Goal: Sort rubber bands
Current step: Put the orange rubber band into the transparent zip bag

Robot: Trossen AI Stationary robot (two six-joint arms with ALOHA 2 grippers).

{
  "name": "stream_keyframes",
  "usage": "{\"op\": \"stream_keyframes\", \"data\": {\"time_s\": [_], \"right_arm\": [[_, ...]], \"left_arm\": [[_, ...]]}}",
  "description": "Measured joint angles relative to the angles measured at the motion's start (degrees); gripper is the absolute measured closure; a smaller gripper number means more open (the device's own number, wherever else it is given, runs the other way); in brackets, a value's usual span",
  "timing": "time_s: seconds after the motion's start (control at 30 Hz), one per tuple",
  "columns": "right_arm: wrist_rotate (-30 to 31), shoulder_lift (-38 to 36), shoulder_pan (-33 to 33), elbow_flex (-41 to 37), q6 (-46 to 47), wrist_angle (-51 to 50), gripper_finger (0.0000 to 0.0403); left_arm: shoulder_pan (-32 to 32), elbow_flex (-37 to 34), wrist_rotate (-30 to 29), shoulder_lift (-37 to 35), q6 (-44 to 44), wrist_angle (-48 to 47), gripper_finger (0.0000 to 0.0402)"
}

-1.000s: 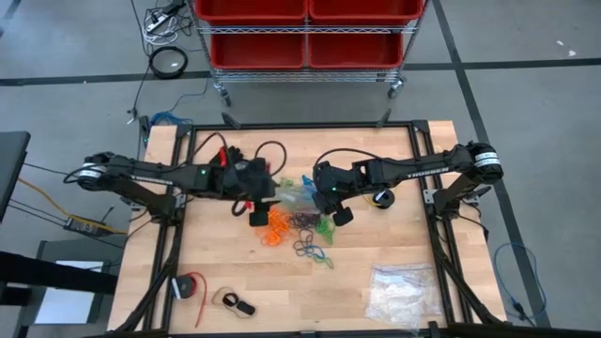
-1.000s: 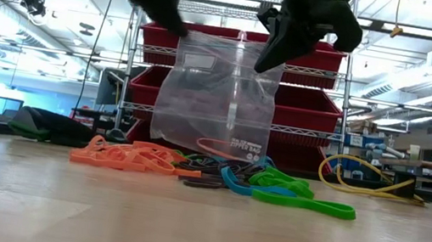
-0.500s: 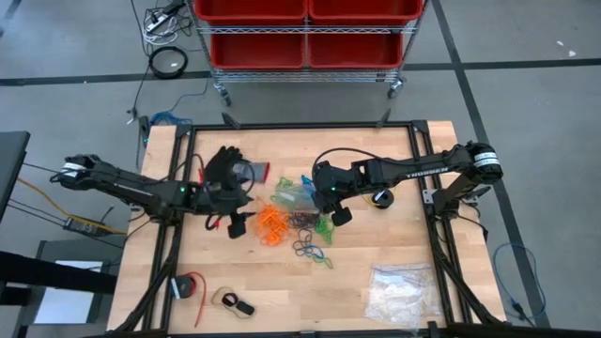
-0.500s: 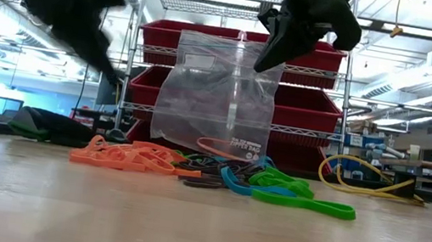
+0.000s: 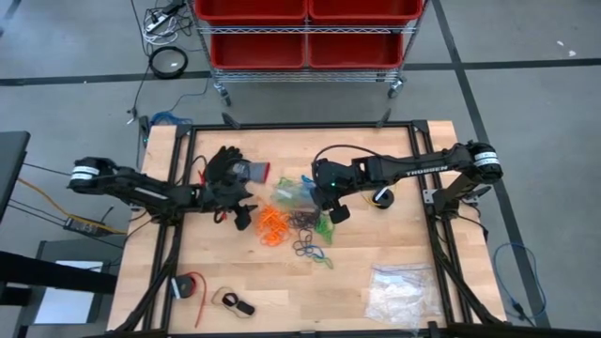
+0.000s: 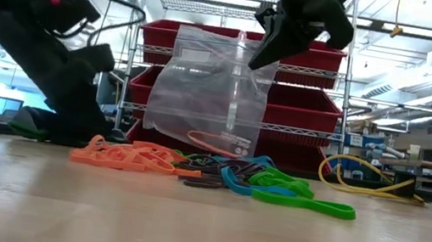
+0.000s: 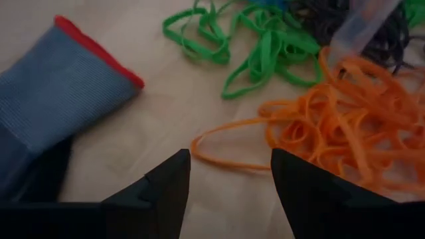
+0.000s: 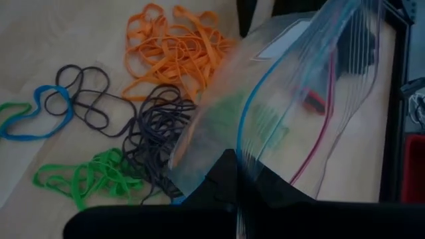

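Orange, green, blue & black rubber bands (image 5: 299,225) lie in a loose heap mid-table, roughly between the 2 arms: orange bunch (image 5: 271,223) on the left-arm side, black ones (image 8: 149,126) in the middle, green (image 6: 298,200) & blue (image 8: 30,113) toward the right-arm side and nearer the front edge. Left gripper (image 7: 229,189) sits low over the wood just beside the orange bunch, fingers apart, nothing between them; 1 orange loop lies just ahead of the tips. A grey glove w/ red cuff (image 7: 73,99) lies close by on the table. Right gripper (image 6: 268,47) is up above the heap, pinched tight on the top edge of a clear zip bag (image 6: 211,95), which hangs down w/ its bottom near the bands. More clear zip bags, flat and empty, lie at the front right corner, well apart.
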Motion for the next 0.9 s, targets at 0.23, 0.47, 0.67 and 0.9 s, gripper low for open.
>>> {"op": "stream_keyframes", "data": {"time_s": [0.23,0.47,0.67,0.9], "right_arm": [[-0.4,0.0,0.0,0.0,0.2,1.0,0.0403],[-0.4,0.0,0.0,0.0,0.6,1.0,0.0403],[-0.4,0.0,0.0,0.0,0.6,1.0,0.0403],[-0.4,0.0,0.0,0.0,0.6,1.0,0.0403]], "left_arm": [[5.0,0.1,5.2,9.5,1.9,8.6,0.0186],[8.2,0.5,6.7,14.7,3.6,14.1,0.0275],[9.3,0.9,13.7,14.9,5.3,14.2,0.0391],[8.9,3.4,19.7,11.3,4.1,12.3,0.0399]]}}
